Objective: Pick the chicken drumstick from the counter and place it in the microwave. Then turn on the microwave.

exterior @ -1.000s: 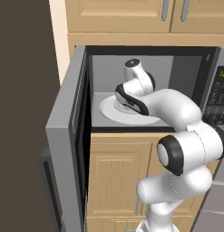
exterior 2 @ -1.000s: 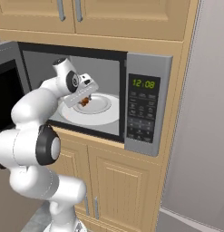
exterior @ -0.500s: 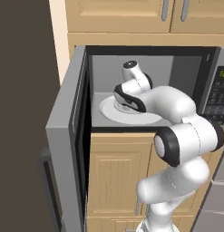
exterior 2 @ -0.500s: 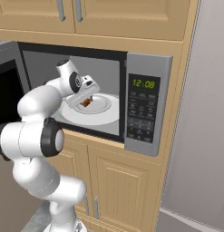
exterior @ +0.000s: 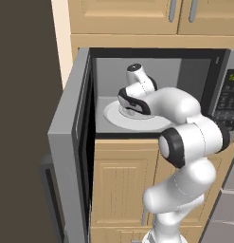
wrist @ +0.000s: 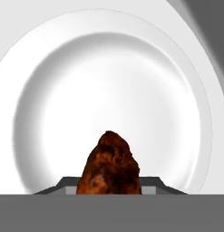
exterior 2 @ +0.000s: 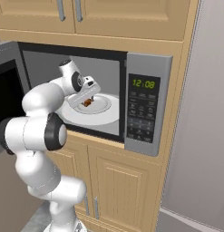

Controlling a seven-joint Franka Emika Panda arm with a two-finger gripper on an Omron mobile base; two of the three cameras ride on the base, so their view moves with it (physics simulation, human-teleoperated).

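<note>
The chicken drumstick (wrist: 111, 165), a reddish-brown lump, stands between my finger tips at the bottom of the hand view, over a white plate (wrist: 113, 81). My gripper (exterior 2: 88, 100) is shut on it inside the microwave (exterior 2: 147, 68), just above the white round turntable (exterior 2: 106, 117). The right base view shows the drumstick (exterior 2: 88, 103) as a small brown bit under the hand. From the left base view the hand's back (exterior: 133, 100) covers both fingers and drumstick. The counter is out of view.
The microwave door (exterior: 66, 137) hangs wide open to the left of the arm. The keypad panel (exterior 2: 141, 111) with a green clock sits right of the cavity. Light wooden cabinets (exterior 2: 118, 181) lie above and below, and a grey wall (exterior 2: 204, 136) stands at right.
The hand has stayed over the plate with the drumstick still in its grip, shifting only slightly. The arm's elbow has risen a little.
</note>
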